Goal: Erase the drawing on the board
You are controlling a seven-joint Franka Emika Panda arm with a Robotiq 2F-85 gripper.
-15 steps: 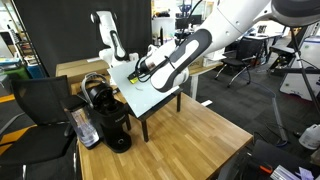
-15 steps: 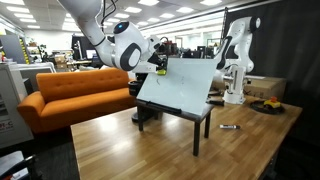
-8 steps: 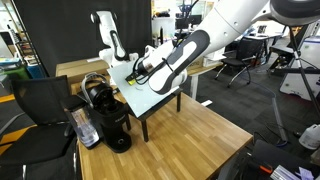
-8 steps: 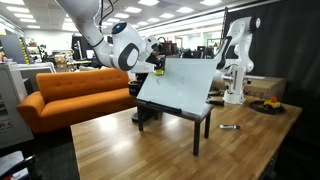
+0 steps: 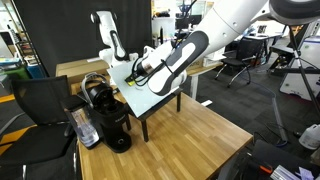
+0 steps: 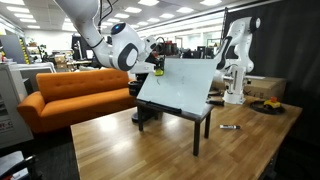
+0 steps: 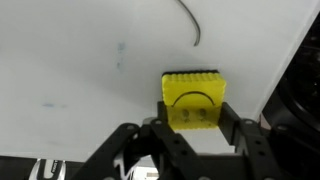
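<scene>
One yellow eraser (image 7: 191, 88) in hand (image 7: 192, 113), at board (image 7: 80, 70)

The arm (image 5: 190, 45) reaches down from the upper right in an exterior view, bent at the wrist. The pincer (image 7: 192, 118) clamps a yellow block (image 7: 192, 85) between its two dark fingers (image 7: 228, 115).

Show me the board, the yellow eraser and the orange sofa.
board (image 6: 182, 85): in an exterior view, middle of its white face.
yellow eraser (image 7: 192, 97): wrist view, centre of its yellow face.
orange sofa (image 6: 78, 97): in an exterior view, its seat.
</scene>
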